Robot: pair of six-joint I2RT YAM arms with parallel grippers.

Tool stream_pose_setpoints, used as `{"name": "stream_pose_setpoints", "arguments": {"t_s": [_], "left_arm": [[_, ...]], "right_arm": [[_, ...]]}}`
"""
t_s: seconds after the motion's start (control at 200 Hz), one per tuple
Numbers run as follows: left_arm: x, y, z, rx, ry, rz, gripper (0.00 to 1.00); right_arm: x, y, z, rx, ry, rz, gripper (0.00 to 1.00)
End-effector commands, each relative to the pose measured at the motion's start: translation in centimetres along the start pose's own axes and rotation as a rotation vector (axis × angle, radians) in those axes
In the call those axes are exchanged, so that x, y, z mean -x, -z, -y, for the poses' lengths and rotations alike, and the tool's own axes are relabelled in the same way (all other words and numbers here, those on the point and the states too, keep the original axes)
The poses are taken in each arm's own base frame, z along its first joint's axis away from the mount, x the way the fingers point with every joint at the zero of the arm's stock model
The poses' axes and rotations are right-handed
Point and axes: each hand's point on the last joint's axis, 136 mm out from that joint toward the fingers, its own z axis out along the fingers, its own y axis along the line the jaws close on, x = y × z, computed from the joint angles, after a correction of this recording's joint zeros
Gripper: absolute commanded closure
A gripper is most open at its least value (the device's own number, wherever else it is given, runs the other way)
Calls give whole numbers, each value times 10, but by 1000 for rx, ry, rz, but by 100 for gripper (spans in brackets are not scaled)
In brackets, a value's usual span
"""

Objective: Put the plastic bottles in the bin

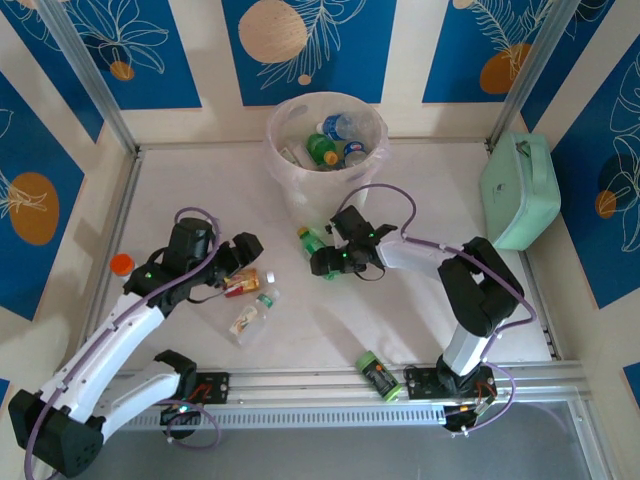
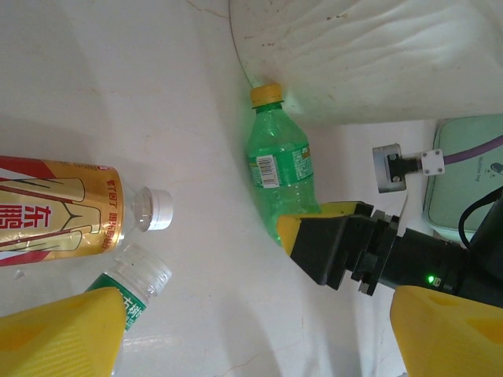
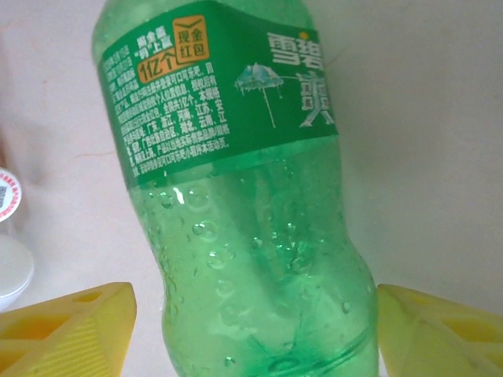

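The right fingers (image 3: 71,330) stand spread on either side of a green plastic bottle (image 3: 251,196), which lies on the counter (image 1: 200,180) between them. A sliver of gap shows at one finger, so the bottle is straddled, not squeezed. Its yellow cap points away from them, at the foot of the bin (image 1: 290,165), where more bottles (image 1: 335,140) lie. The left fingers (image 2: 63,338) are released, wide apart, gripping nothing. A gold-labelled bottle (image 2: 55,212) and a clear green-labelled bottle (image 2: 134,287) lie just ahead of one of them.
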Motion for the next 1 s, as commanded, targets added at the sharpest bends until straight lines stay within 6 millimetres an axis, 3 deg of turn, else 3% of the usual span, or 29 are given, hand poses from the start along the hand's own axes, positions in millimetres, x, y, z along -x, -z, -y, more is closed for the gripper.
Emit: {"name": "stream_pose_setpoints", "arguments": {"t_s": [0.0, 0.465, 0.75, 0.99], "left_arm": [[0, 4, -2, 0, 6, -9, 13], [4, 4, 0, -9, 15, 2, 13], [11, 4, 13, -68, 30, 17, 9], [14, -11, 37, -170, 71, -23, 11]], "right_arm": [[5, -5, -8, -1, 21, -11, 23], [-1, -6, -8, -36, 34, -46, 48], [-14, 37, -35, 3, 82, 15, 56], [-21, 86, -74, 92, 125, 99, 57]]}}
